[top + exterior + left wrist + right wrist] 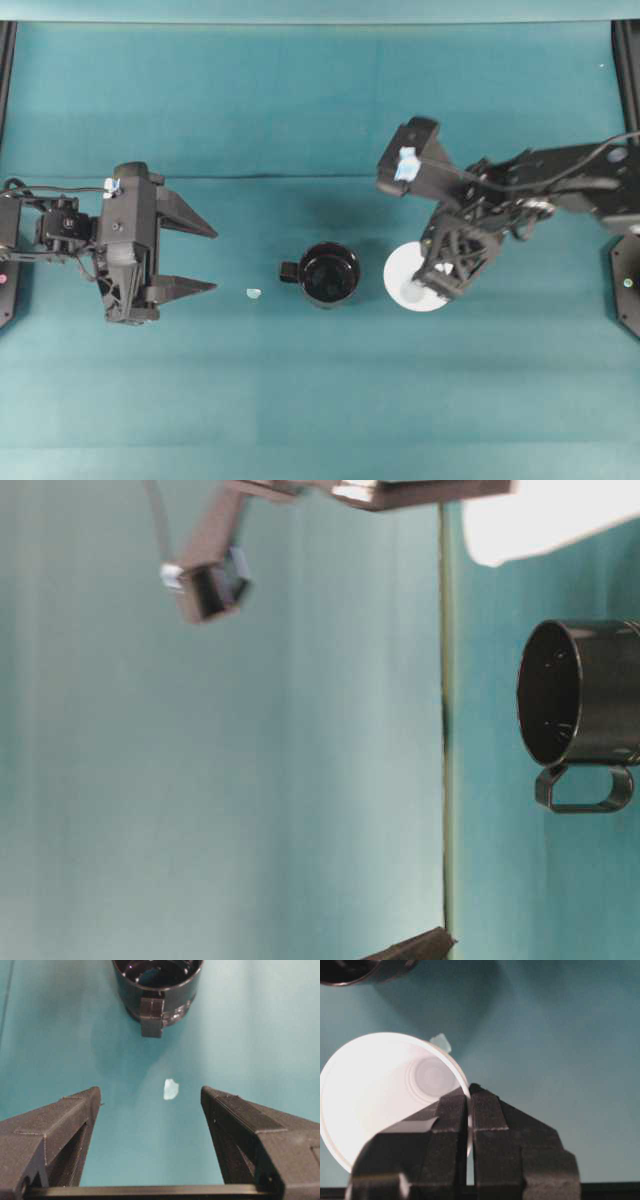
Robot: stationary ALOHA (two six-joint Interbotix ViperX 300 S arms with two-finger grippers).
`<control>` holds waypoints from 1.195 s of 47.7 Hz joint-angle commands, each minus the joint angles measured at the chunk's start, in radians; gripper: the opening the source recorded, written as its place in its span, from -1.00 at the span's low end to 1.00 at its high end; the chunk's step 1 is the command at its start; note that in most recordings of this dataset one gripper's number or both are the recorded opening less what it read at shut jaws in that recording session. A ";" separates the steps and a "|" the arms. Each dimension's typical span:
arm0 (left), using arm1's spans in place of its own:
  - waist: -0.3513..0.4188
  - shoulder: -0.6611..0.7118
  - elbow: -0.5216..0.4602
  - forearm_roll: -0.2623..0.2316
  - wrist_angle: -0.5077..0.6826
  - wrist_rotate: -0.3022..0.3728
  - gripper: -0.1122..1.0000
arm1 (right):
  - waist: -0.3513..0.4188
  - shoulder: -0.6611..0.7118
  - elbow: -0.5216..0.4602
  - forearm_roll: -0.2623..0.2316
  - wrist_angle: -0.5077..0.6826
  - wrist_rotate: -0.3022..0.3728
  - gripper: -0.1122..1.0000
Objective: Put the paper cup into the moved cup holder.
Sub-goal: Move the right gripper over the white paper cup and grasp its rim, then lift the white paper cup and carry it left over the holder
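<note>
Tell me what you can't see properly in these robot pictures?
- paper cup: partly hidden overhead by the right gripper; cut off in the table-level view.
- cup holder: far rim cut off in the left wrist view.
- pale scrap: too small to identify.

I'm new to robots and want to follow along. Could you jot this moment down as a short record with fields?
paper cup: white, right of the cup holder, its rim pinched by the right gripper
cup holder: black, upright, nothing inside, handle toward the left gripper
left gripper: open, holding nothing, apart from the cup holder
scrap: small pale bit on the table, between left gripper and cup holder
task step: cup not yet in the holder
</note>
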 commanded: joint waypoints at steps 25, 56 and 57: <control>-0.003 -0.008 -0.011 0.003 -0.003 0.000 0.66 | -0.003 -0.014 -0.273 -0.011 0.107 0.009 -0.77; -0.003 -0.006 -0.009 0.003 -0.003 0.000 0.66 | 0.006 0.192 -0.376 -0.040 0.061 0.014 -0.77; -0.003 -0.006 -0.009 0.003 -0.003 0.000 0.66 | 0.006 0.198 -0.376 -0.040 0.052 0.015 -0.77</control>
